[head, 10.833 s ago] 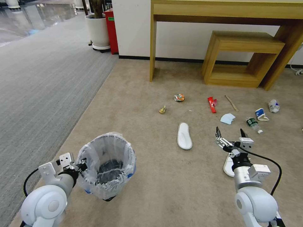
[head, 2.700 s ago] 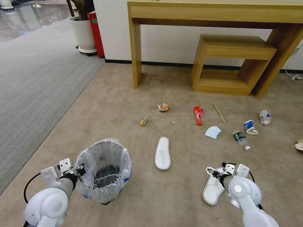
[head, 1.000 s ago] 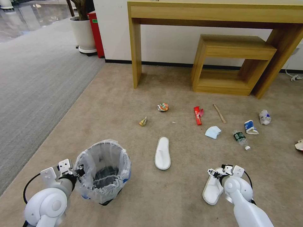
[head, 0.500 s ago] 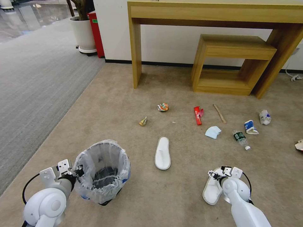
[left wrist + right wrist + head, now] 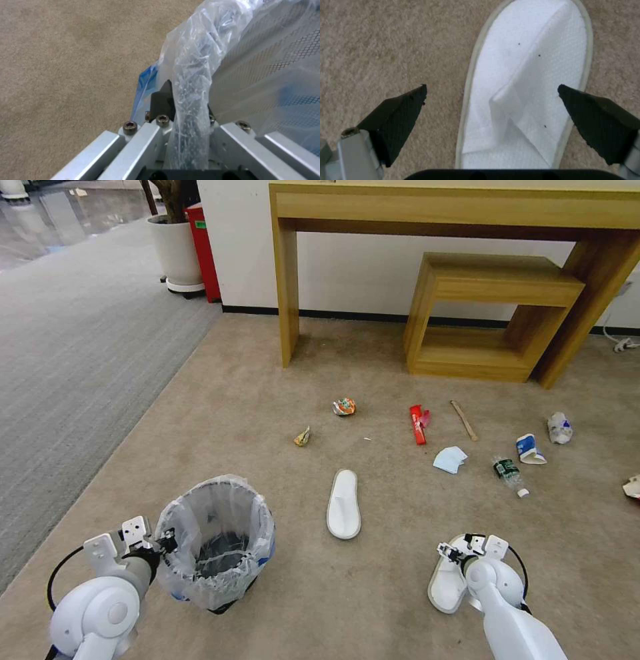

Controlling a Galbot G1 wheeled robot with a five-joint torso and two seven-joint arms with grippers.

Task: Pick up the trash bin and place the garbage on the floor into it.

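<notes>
The trash bin (image 5: pixel 217 543), black with a crinkly plastic liner, stands low on the left on the beige floor (image 5: pixel 267 380), leaning slightly. My left gripper (image 5: pixel 167 543) is shut on its rim; in the left wrist view its fingers (image 5: pixel 163 97) pinch the bagged rim (image 5: pixel 195 82). My right gripper (image 5: pixel 491 88) is open, straddling a white slipper (image 5: pixel 533 75) just below it; in the head view it (image 5: pixel 460 553) hovers over that slipper (image 5: pixel 445 583). More garbage lies farther off: a second slipper (image 5: pixel 343 505), a can (image 5: pixel 344 407), a red wrapper (image 5: pixel 418 424), a stick (image 5: pixel 463 420), a mask (image 5: pixel 450 459), a bottle (image 5: pixel 508 472) and cups (image 5: pixel 529 449).
A wooden desk (image 5: pixel 453 207) and a low wooden stool (image 5: pixel 493 313) stand against the far wall. Grey striped carpet (image 5: pixel 67 347) runs along the left, with a plant pot (image 5: pixel 176 253) and a red box (image 5: pixel 202 247) at the far end. A small yellow scrap (image 5: pixel 303 437) lies mid-floor.
The right gripper has sunk lower and nearer over the near slipper during the last second. The bin is still in the left gripper's hold.
</notes>
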